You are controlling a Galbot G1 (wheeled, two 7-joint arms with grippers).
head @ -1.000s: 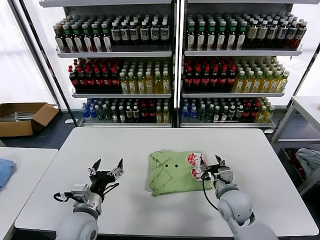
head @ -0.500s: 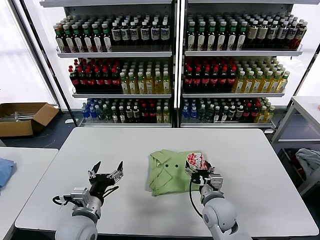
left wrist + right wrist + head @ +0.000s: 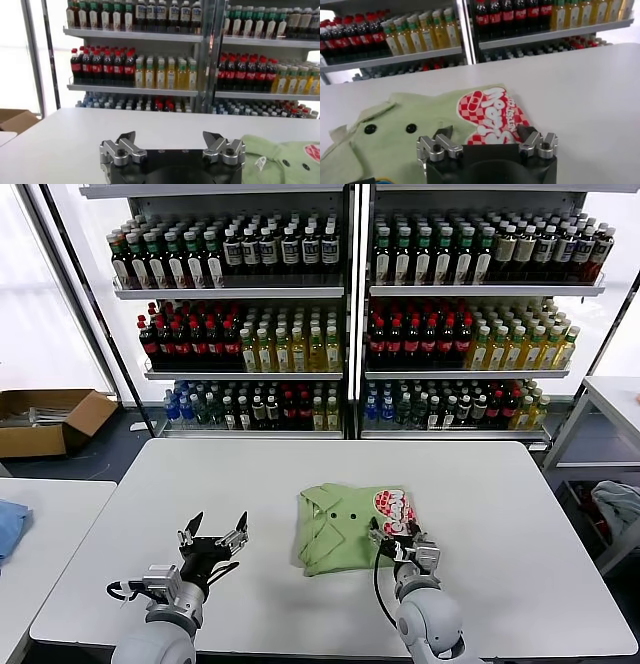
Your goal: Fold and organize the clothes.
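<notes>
Fingers spread wide on both: left gripper [image 3: 212,529] over bare white table [image 3: 150,494], right gripper [image 3: 396,536] at the near edge of the folded green polo shirt [image 3: 345,526], holding nothing. Shirt lies mid-table, print side toward the right gripper. Behind stand bottle shelves [image 3: 350,304]; a cardboard box [image 3: 45,419] sits on the floor at left.

right gripper [image 3: 397,536]: drawn back toward the robot and leftward, off the print — now over the near right edge of the polo shirt [image 3: 340,526]
jaws: wider than a second ago — nothing held
</notes>
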